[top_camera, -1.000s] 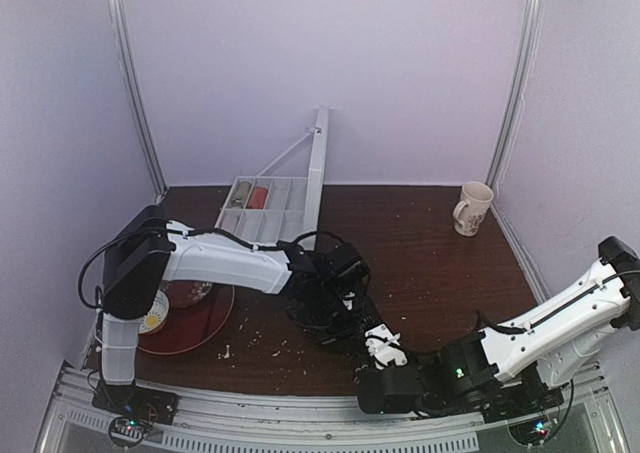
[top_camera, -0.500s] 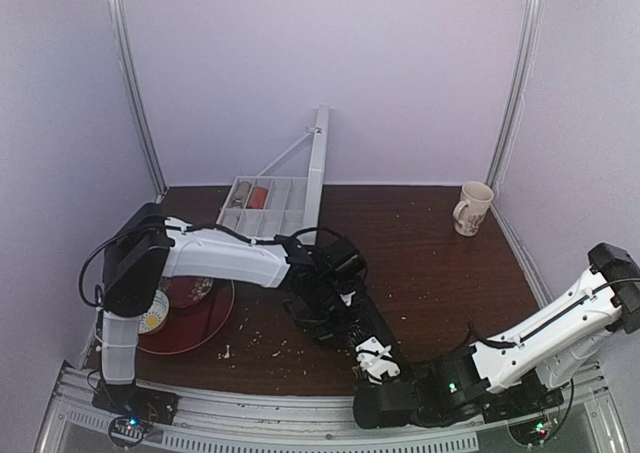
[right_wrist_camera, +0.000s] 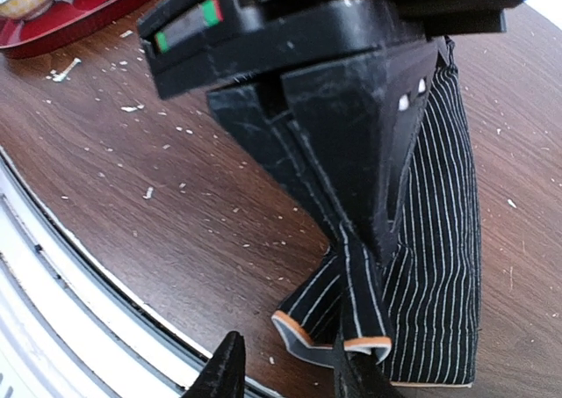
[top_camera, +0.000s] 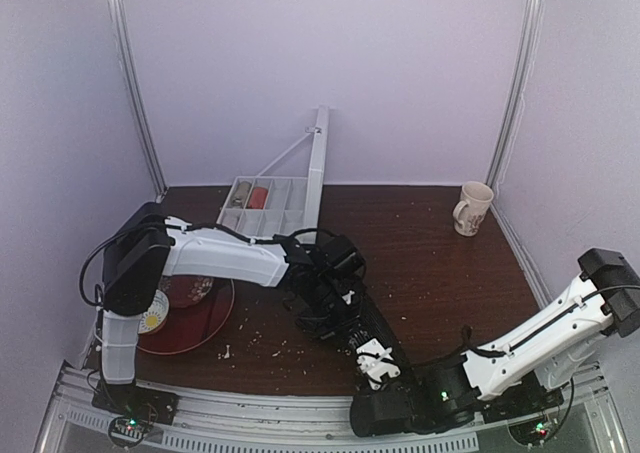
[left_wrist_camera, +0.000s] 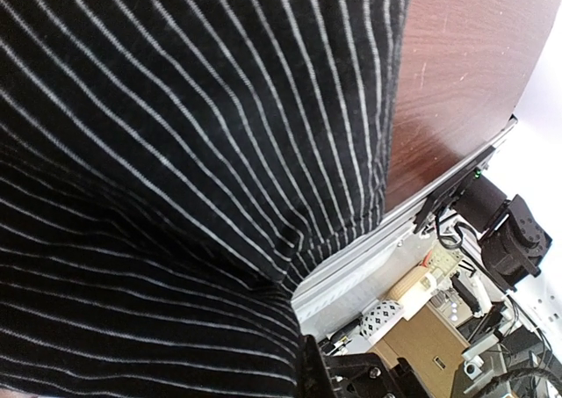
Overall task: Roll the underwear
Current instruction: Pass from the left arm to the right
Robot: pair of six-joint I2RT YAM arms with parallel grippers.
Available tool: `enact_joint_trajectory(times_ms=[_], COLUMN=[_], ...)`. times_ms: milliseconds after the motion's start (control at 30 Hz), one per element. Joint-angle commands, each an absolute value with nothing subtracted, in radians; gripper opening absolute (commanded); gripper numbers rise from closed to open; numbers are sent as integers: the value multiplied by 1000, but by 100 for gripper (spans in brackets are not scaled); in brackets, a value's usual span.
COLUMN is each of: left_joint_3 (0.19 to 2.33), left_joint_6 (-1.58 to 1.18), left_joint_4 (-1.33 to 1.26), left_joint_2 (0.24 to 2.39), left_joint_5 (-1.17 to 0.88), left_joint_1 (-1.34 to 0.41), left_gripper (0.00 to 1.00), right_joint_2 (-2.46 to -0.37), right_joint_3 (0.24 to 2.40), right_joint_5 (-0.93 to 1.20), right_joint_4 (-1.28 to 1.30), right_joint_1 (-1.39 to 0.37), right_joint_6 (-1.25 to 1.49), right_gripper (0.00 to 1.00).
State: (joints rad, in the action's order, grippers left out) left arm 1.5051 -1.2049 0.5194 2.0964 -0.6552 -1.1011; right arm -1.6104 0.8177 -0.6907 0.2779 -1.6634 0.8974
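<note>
Underwear (right_wrist_camera: 435,240), black pinstriped with pale hem, lying stretched on wooden table (right_wrist_camera: 158,187) near its front edge. Left gripper (right_wrist_camera: 356,249) clamped on a raised fold of it. Right gripper (right_wrist_camera: 285,376) parted, empty, just beside the hem.

I am seeing the underwear (top_camera: 368,325) stretching as a strip over the table (top_camera: 440,263) at lower centre of the overhead frame, running from the left gripper (top_camera: 338,308) down to the right gripper (top_camera: 374,353). The tray (top_camera: 215,318) is sitting at lower left, the divided box (top_camera: 262,211) behind it, the mug (top_camera: 472,208) at right.
</note>
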Motion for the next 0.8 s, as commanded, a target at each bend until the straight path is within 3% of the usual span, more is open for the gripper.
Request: enact_joint_trajectory(times_ms=[0,300,533,767], left_joint_3=[1490,1503,1503,1499], left_joint_6=[-1218,-1208,-1206,-1207], left_joint_4=[494,512,517,517], left_joint_2=[2092,2110,2114,2109], left_joint_5=[-674,-684,-683,-680], left_joint_1=[-1097,-1097,-1097,-1097], left_gripper=[0,0,0,0], right_joint_2=[-1564,-1474,-1559,-1616], right_joint_3=[785,728,777,793], right_joint_5=[-761,-775,-781,-807], right_joint_4=[253,231,256,276], right_joint_1=[-1701,-1734,-1728,-1703], right_joint_6=[884,885,890,936], right_gripper=[34,40,47,48])
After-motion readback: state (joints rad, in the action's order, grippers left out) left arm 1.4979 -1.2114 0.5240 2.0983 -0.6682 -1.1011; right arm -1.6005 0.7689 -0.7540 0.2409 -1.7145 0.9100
